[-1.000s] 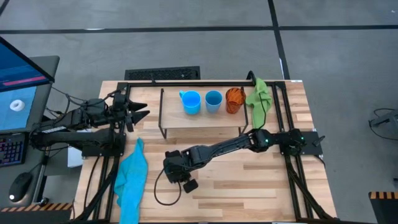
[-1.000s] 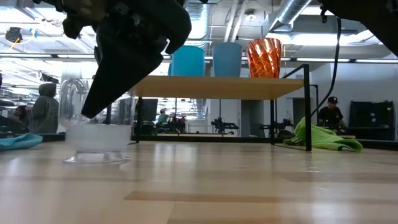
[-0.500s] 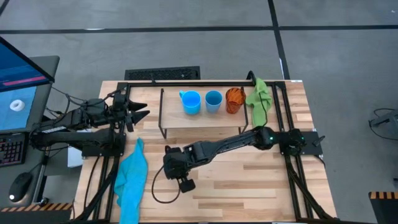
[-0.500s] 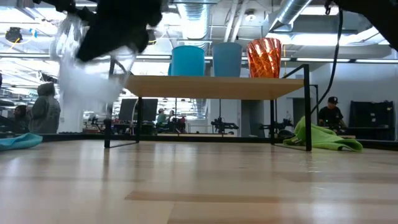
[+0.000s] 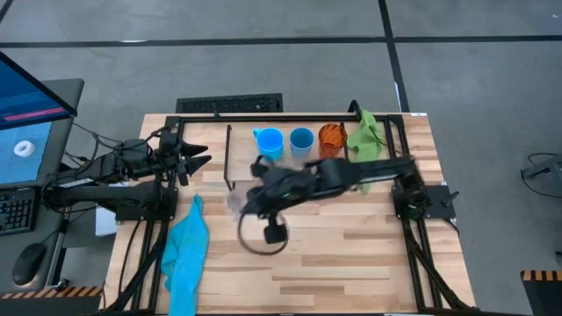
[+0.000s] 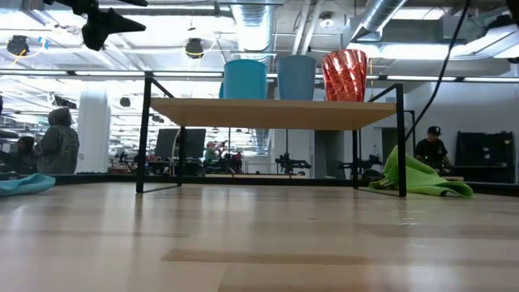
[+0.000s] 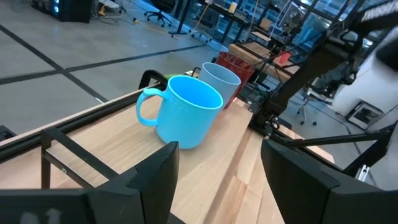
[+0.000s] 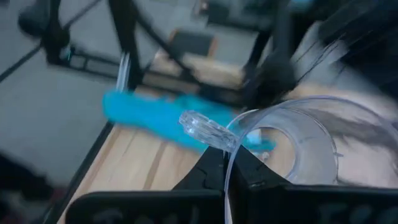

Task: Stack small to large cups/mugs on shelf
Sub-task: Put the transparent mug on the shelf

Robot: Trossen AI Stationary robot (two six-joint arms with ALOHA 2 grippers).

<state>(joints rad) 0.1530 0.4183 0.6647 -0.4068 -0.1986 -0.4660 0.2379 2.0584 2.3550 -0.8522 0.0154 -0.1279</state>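
Clear glass cup (image 8: pixel 292 146) rim is pinched by the right gripper (image 8: pixel 227 177), blurred from above. Left gripper (image 7: pixel 217 177) waits open beside the shelf (image 5: pixel 290 167).

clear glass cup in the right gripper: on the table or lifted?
Lifted. The right gripper pinches the clear glass cup by its rim, and the low view shows no cup on the large wooden tabletop.

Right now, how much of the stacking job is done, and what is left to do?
Done: the light-blue mug, blue cup and orange cup stand in a row on the shelf. In hand: the right tool grips the clear glass cup by its rim, lifted near the shelf's left end. Left: setting it on the shelf. The left tool waits, open, at the table's left.
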